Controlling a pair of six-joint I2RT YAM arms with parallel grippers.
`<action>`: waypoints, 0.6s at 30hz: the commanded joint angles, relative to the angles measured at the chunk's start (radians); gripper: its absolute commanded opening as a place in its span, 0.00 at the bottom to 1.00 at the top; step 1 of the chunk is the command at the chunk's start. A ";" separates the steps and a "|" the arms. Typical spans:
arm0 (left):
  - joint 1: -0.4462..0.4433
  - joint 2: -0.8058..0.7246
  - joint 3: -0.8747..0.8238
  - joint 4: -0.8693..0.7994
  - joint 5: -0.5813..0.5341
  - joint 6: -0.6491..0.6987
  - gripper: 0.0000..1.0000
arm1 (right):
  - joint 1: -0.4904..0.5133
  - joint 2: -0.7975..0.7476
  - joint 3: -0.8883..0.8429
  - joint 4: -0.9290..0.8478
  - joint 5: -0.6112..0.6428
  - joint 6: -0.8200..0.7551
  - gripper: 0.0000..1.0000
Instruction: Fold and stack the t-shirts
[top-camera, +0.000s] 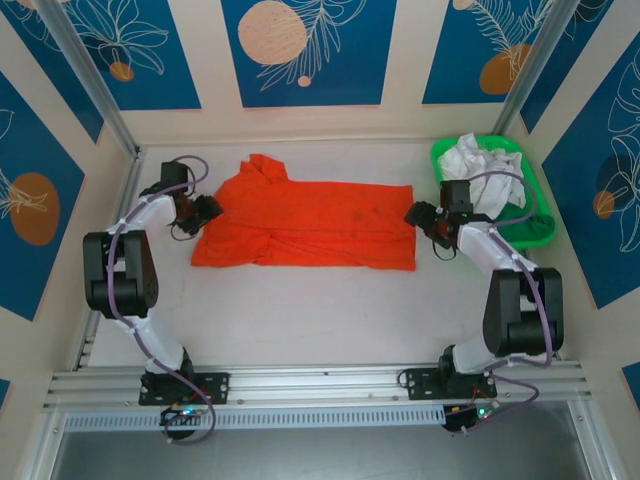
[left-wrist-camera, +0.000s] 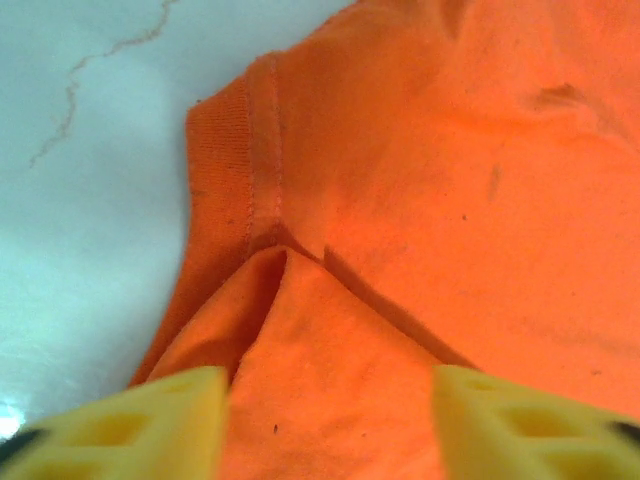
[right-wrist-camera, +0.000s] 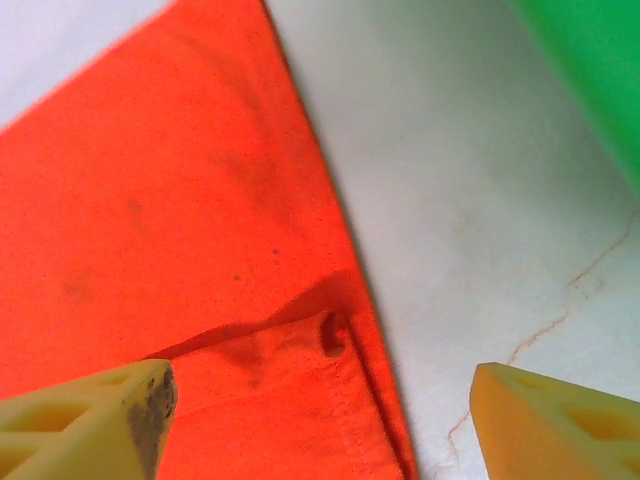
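- Top view: the orange-red t-shirt (top-camera: 305, 228) lies partly folded on the table (top-camera: 300, 320). The left gripper (top-camera: 207, 212) is at its left edge and the right gripper (top-camera: 420, 218) at its right edge. Further right, the white t-shirt (top-camera: 480, 165) sits bunched in the green tray (top-camera: 530, 225).
- Left wrist view: the left gripper's yellow fingers (left-wrist-camera: 150, 420) are wide apart over a fold of the orange-red t-shirt.
- Right wrist view: the right gripper's fingers (right-wrist-camera: 100, 415) are wide apart. One is over the orange-red t-shirt, the other over bare table beside its edge.

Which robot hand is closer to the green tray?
Right. The right gripper sits just beside the tray; the left gripper is across the orange shirt, far away.
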 joint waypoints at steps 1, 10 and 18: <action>-0.011 -0.084 -0.025 0.016 -0.049 -0.002 0.88 | 0.034 -0.091 -0.030 -0.022 0.020 -0.047 0.83; -0.148 -0.039 -0.058 0.075 -0.034 -0.059 0.69 | 0.241 -0.006 -0.052 -0.003 -0.016 0.019 0.77; -0.137 -0.008 -0.154 0.127 -0.048 -0.053 0.50 | 0.298 0.204 0.027 -0.028 -0.059 0.057 0.71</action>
